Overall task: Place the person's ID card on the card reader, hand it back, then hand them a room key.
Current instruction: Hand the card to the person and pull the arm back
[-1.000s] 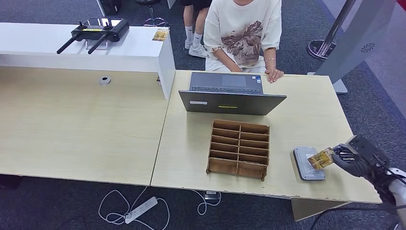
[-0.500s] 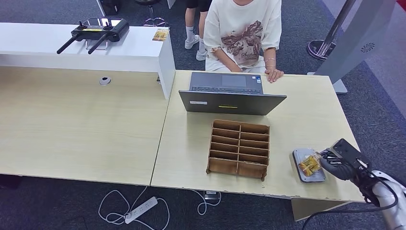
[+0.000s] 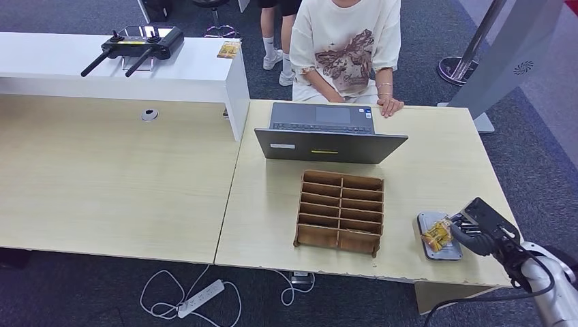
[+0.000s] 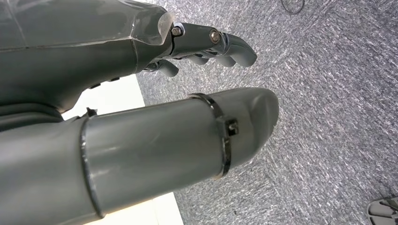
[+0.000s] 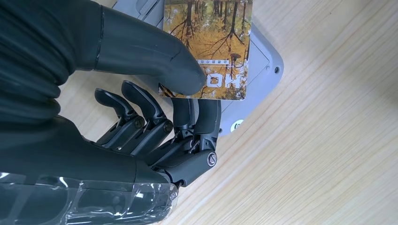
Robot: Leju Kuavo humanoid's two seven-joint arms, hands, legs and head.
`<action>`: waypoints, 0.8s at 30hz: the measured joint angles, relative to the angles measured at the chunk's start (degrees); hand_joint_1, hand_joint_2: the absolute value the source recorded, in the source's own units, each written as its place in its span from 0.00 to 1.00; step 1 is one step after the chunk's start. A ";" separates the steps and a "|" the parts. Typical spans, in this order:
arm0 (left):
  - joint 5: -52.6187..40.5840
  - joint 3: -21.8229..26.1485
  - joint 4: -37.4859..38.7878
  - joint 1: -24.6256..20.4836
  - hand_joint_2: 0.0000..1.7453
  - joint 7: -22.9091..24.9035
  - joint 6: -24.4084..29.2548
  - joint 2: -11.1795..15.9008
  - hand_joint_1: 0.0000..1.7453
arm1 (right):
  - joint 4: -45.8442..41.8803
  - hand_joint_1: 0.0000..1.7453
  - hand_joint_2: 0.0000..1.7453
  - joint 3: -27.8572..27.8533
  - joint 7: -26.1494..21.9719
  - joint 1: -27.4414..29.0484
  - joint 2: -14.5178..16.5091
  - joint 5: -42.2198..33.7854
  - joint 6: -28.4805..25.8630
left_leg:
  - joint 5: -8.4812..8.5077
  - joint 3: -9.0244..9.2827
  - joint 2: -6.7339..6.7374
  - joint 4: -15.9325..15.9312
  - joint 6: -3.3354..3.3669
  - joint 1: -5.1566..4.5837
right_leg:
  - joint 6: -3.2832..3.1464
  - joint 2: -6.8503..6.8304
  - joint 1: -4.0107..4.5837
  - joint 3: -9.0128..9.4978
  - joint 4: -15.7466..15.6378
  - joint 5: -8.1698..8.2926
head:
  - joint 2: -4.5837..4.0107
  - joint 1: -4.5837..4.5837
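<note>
My right hand (image 3: 475, 228) pinches the ID card (image 3: 437, 234), a card with a yellow tree picture, between thumb and fingers. The card lies flat over the grey card reader (image 3: 431, 248) at the table's front right. In the right wrist view the thumb (image 5: 155, 58) presses on the card (image 5: 211, 42) above the reader (image 5: 263, 70); whether the card touches the reader I cannot tell. My left hand (image 4: 187, 93) hangs beside the table over grey carpet, fingers loosely curled, holding nothing. A person in a white T-shirt (image 3: 347, 48) sits across the table, one hand (image 3: 390, 105) on its far edge.
A brown slotted key rack (image 3: 341, 211) stands mid-table. A grey laptop (image 3: 329, 133) sits open before the person. On the white counter (image 3: 204, 68) at the left lie a black controller (image 3: 136, 44) and another card (image 3: 229, 49). A power strip (image 3: 201, 298) lies on the floor.
My right hand has carried the card leftward and down, from beside the reader to lying over it. The person and the other things have stayed put.
</note>
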 joint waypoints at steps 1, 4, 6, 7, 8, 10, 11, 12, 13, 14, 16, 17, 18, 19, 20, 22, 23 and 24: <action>0.01 0.00 0.00 0.00 0.00 0.00 0.00 0.00 0.00 | 0.01 1.00 1.00 0.01 0.01 0.00 0.02 0.00 0.00 | 0.00 0.00 0.00 0.00 0.00 0.00 | 0.00 0.00 0.00 0.00 0.00 0.00 | 0.00 0.01; 0.09 0.00 0.00 -0.01 0.00 0.00 0.02 0.00 0.00 | 0.08 1.00 1.00 0.02 -0.01 -0.02 0.10 -0.02 0.01 | 0.00 0.00 0.00 0.00 0.00 0.00 | 0.00 0.00 0.00 0.00 0.00 0.00 | 0.00 0.02; 0.17 0.00 0.00 -0.01 0.00 0.00 0.03 0.00 0.00 | 0.17 1.00 1.00 0.03 -0.13 -0.04 0.16 -0.09 0.09 | 0.00 0.00 0.00 0.00 0.00 0.00 | 0.00 0.00 0.00 0.00 0.00 0.00 | 0.00 0.02; 0.20 0.00 0.00 -0.01 0.00 0.00 0.04 0.00 0.00 | 0.21 1.00 1.00 0.04 -0.20 -0.06 0.20 -0.13 0.14 | 0.00 0.00 0.00 0.00 0.00 0.00 | 0.00 0.00 0.00 0.00 0.00 0.00 | 0.00 0.02; 0.22 0.00 0.00 -0.01 0.00 0.00 0.06 0.00 0.00 | 0.25 1.00 1.00 0.04 -0.29 -0.07 0.25 -0.17 0.21 | 0.00 -0.01 0.00 0.00 0.00 0.00 | 0.00 0.00 0.00 0.01 0.00 0.00 | 0.00 0.02; 0.28 0.00 0.00 -0.01 0.00 0.00 0.09 0.00 0.00 | 0.28 1.00 1.00 0.04 -0.55 -0.09 0.33 -0.44 0.43 | 0.00 0.00 0.00 0.00 0.00 0.00 | 0.00 0.00 0.00 0.01 0.00 0.00 | 0.00 0.01; 0.32 0.00 0.00 -0.01 0.00 0.00 0.11 0.00 0.00 | 0.28 1.00 1.00 0.04 -0.75 -0.11 0.36 -0.71 0.58 | 0.00 -0.01 0.00 0.00 0.00 0.00 | 0.00 0.00 0.00 0.01 0.00 0.00 | 0.00 0.01; 0.34 0.00 0.00 -0.01 0.00 0.00 0.12 0.00 0.00 | 0.28 1.00 1.00 0.04 -0.99 -0.14 0.38 -1.05 0.71 | 0.00 -0.01 -0.01 0.00 0.00 0.00 | 0.00 0.00 0.00 0.01 0.00 0.00 | 0.00 0.01; 0.36 0.00 0.00 -0.01 0.00 0.00 0.13 0.00 0.00 | 0.28 1.00 1.00 0.03 -1.24 -0.18 0.38 -1.48 0.86 | 0.00 -0.01 -0.01 0.00 0.00 0.00 | 0.00 -0.01 0.00 0.01 0.00 0.00 | 0.00 0.01; 0.36 0.00 0.00 0.00 0.00 -0.01 0.13 0.00 0.00 | 0.28 1.00 1.00 0.02 -1.54 -0.24 0.39 -1.96 1.08 | 0.00 -0.01 -0.01 0.00 0.00 0.00 | 0.00 -0.01 0.00 0.01 0.00 0.00 | 0.00 0.01; 0.37 0.00 0.00 0.00 0.00 -0.03 0.13 0.00 0.00 | 0.28 1.00 1.00 -0.06 -2.39 -0.36 0.40 -3.26 1.86 | 0.00 -0.01 -0.01 0.00 0.00 0.00 | 0.00 -0.01 0.00 0.01 0.00 0.00 | 0.00 0.01; 0.37 0.00 0.00 0.00 0.00 -0.04 0.13 0.00 0.00 | 0.28 1.00 1.00 -0.16 -2.90 -0.41 0.42 -3.98 2.35 | 0.00 -0.01 -0.01 0.00 0.00 0.00 | 0.00 -0.01 0.00 0.01 0.00 0.00 | 0.00 0.00; 0.38 0.00 0.00 0.00 0.00 -0.04 0.13 0.00 0.00 | 0.28 1.00 1.00 -0.32 -3.41 -0.44 0.44 -4.75 2.86 | 0.00 -0.01 -0.01 0.00 0.00 0.00 | 0.00 -0.01 0.00 0.01 0.00 0.00 | 0.00 0.01; 0.39 0.00 0.00 0.00 0.00 -0.04 0.13 0.00 0.00 | 0.28 1.00 1.00 -0.54 -3.85 -0.45 0.45 -5.48 3.36 | 0.00 -0.01 -0.01 0.00 0.00 0.00 | 0.00 -0.01 0.00 0.01 0.00 0.00 | 0.00 0.01; 0.41 0.00 0.00 0.00 0.00 -0.04 0.13 0.00 0.00 | 0.28 1.00 1.00 -0.77 -4.20 -0.46 0.46 -6.17 3.86 | 0.00 -0.01 -0.02 0.00 0.00 0.00 | 0.00 -0.02 0.00 0.01 0.00 0.00 | 0.00 0.01; 0.43 0.00 0.00 0.00 0.00 -0.05 0.13 0.00 0.00 | 0.26 1.00 1.00 -1.18 -4.75 -0.47 0.47 -7.45 5.11 | 0.00 -0.01 -0.02 0.00 0.00 0.00 | 0.00 -0.01 0.00 0.01 0.00 0.00 | 0.00 0.01; 0.41 0.00 0.00 -0.01 0.00 -0.05 0.13 0.00 0.00 | 0.22 1.00 1.00 -1.37 -4.92 -0.47 0.47 -7.94 5.72 | 0.00 -0.01 -0.01 0.00 0.00 0.00 | 0.00 -0.01 0.00 0.01 0.00 0.00 | 0.00 0.01; 0.39 0.00 0.00 -0.01 0.00 -0.06 0.13 0.00 0.00 | 0.17 1.00 1.00 -1.57 -5.06 -0.48 0.47 -8.36 6.28 | 0.00 -0.01 -0.01 0.00 0.00 0.00 | 0.00 -0.01 0.00 0.01 0.00 0.00 | 0.00 0.00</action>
